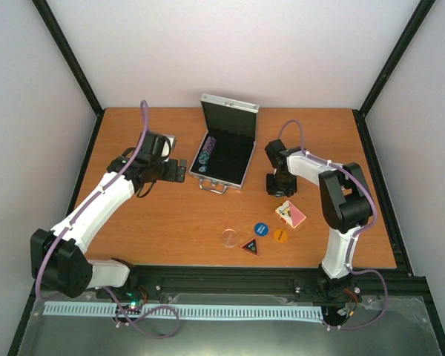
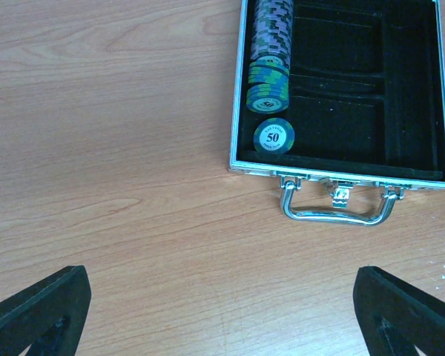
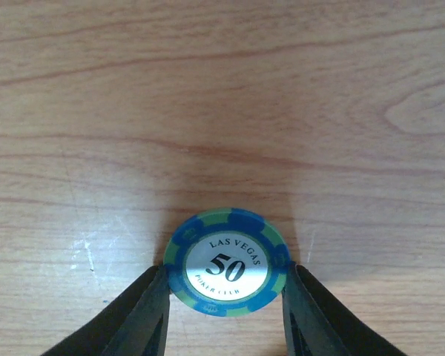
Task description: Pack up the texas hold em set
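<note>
- While the right hand (image 3: pixel 225 276) sits low over the surface (image 1: pixel 170 215) to the right of the case (image 1: pixel 226 152), its fingers (image 3: pixel 144 311) bear on opposite edges of a blue-green "50" poker chip (image 3: pixel 228 261) lying flat. It reads as an edge pinch; I can't tell how firm.
- Chip handling, my guess: rigid, light, with a smooth face and a thin rim. Gripping across the diameter is the only workable hold on a flat disc. A low or off-centre pinch could squirt it out or tip it.
- Left hand (image 2: pixel 222 297) is wide open and holds nothing, hovering over bare surface to the left of the case.
- The case is open with its lid up. A chip row (image 2: pixel 271 52) on edge fills the left slot, with one loose chip (image 2: pixel 274 136) flat at the near end. The other slots look empty.
- Not yet packed, near the front edge: card deck (image 1: pixel 291 214), blue button (image 1: pixel 261 228), orange button (image 1: pixel 280 236), clear disc (image 1: pixel 229 236) and triangular button (image 1: pixel 251 245).
- The deck could fan if squeezed lightly, so grip it across the short sides. The flat buttons need the same edge pinch as the chip.
</note>
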